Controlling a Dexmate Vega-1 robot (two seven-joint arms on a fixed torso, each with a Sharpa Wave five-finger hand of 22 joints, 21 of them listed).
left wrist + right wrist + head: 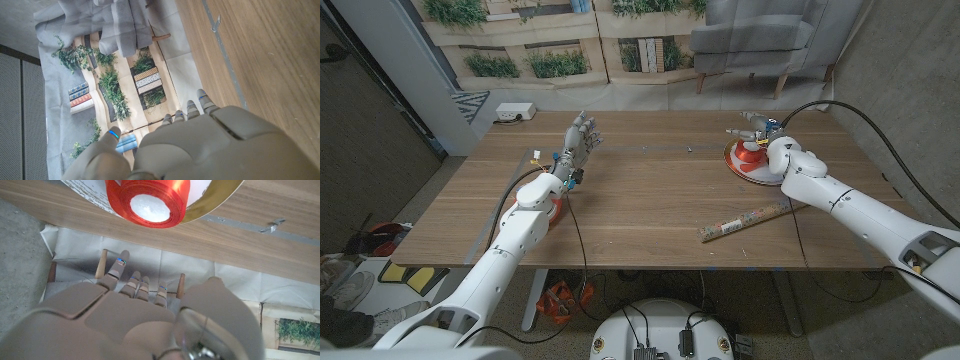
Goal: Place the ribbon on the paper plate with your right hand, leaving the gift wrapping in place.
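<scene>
The red ribbon spool [751, 155] lies on the gold-rimmed paper plate [761, 177] at the table's far right. In the right wrist view the ribbon [147, 202] sits on the plate [216, 202] with its white core showing. My right hand [757, 126] hovers just beyond the plate, apart from the ribbon, and holds nothing; its fingers [136, 285] are loosely spread. The gift wrapping roll [750, 220] lies on the wood nearer the front, to the right of centre. My left hand [580, 140] is raised over the table's left part, fingers apart and empty, seen from behind as the left hand [210, 145].
A black cable [865, 120] loops from the right wrist past the table's right edge. A thin tape strip [533, 156] lies on the wood beside the left hand. A white box [515, 112] sits on the table's back left corner.
</scene>
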